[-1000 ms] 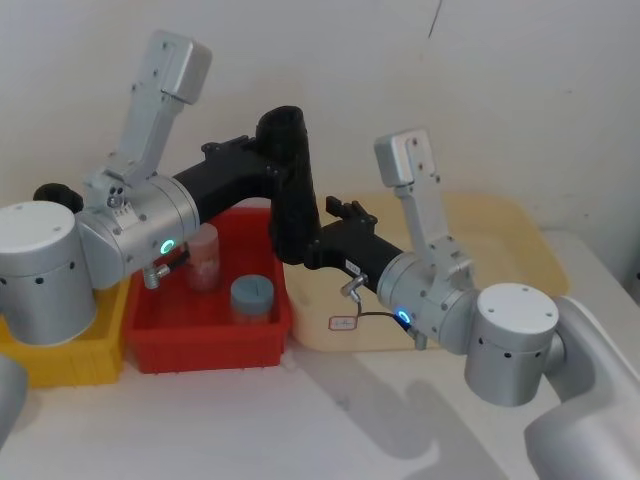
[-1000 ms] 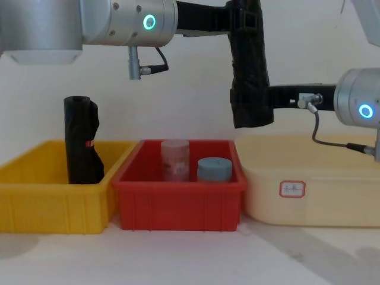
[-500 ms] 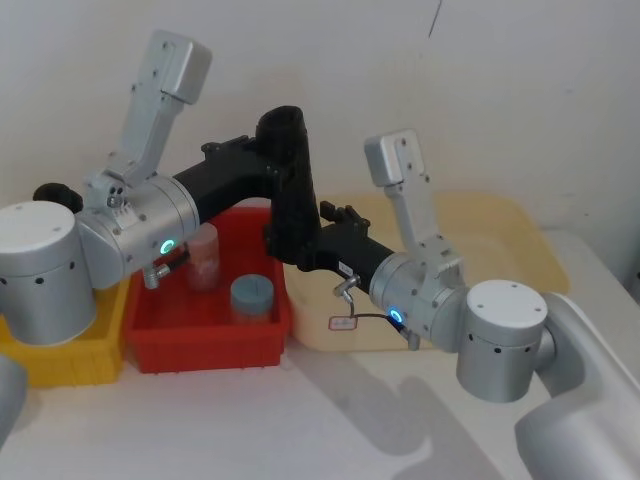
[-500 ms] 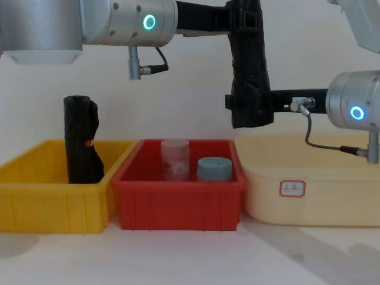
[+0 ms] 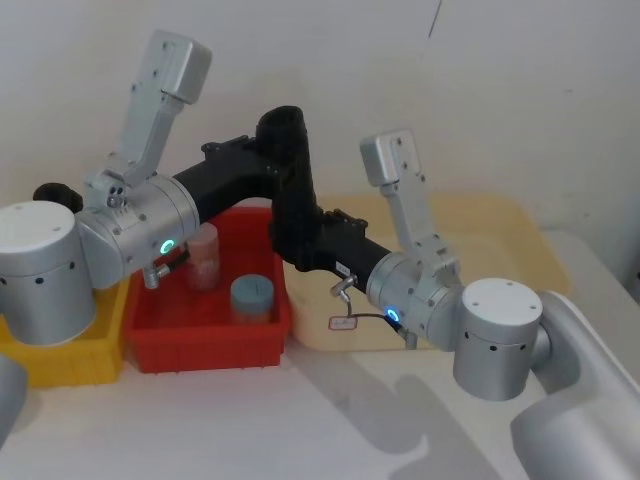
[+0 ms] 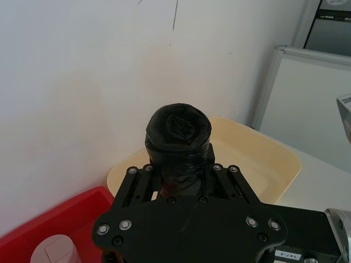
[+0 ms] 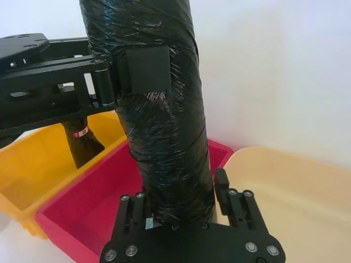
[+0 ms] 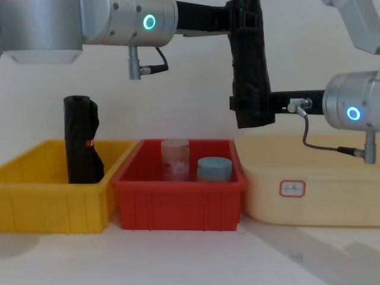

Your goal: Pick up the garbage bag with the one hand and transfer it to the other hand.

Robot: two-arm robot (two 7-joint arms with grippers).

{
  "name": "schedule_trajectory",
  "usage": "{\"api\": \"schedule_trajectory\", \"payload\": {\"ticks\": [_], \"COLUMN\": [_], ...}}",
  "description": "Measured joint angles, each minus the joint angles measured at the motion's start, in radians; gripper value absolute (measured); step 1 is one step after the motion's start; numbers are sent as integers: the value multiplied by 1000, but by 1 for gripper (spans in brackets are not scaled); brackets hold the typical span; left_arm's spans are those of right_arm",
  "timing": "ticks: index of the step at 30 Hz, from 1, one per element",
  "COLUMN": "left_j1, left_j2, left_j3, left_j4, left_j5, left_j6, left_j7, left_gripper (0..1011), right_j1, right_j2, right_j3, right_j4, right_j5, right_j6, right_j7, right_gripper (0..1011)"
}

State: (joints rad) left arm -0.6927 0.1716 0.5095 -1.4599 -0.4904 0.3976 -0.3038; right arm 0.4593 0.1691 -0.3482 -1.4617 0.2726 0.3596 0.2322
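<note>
Bag [image 8: 249,65] up in the air, folks, hanging close to upright above the spot where the red bin [image 8: 178,205] meets the cream bin [image 8: 332,196], and touching neither. We see the left gripper [image 8: 243,21], on the arm with the green ring light, reaching in from the left and clamped tight on the roll near its top; in the right wrist view one of its pads [image 7: 145,68] presses flat into the wrinkled film. Low down, the right gripper [image 8: 252,110], on the arm with the blue ring light, comes in from the right, and its fingers [image 7: 221,183] are drawn in against both sides of the bag's lower end, so we have two grips on one roll. From the left wrist view we look straight down on the bag's crumpled top between the jaws. On the table, a second black roll [image 8: 80,142] with a small red mark stands in the yellow bin [image 8: 47,208] on the left. In the red bin a clear jar [image 8: 175,159] and a blue-lidded pot [image 8: 214,169] stand side by side.
</note>
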Motion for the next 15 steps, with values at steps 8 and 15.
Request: {"api": "schedule_trajectory", "payload": {"ticks": [8, 15], "left_j1": [0, 0], "left_j2": [0, 0], "left_j3": [0, 0], "left_j4": [0, 0], "left_j5": [0, 0], "left_j6": [0, 0], "left_j7": [0, 0], "left_gripper": [391, 415], "right_j1": [2, 2], "right_j2": [-1, -2], "right_j3": [0, 0], "right_j4": [2, 3], "right_j5": [-1, -2], "right_j6": [2, 2], "right_j7": [0, -1], "right_gripper": [537, 537]}}
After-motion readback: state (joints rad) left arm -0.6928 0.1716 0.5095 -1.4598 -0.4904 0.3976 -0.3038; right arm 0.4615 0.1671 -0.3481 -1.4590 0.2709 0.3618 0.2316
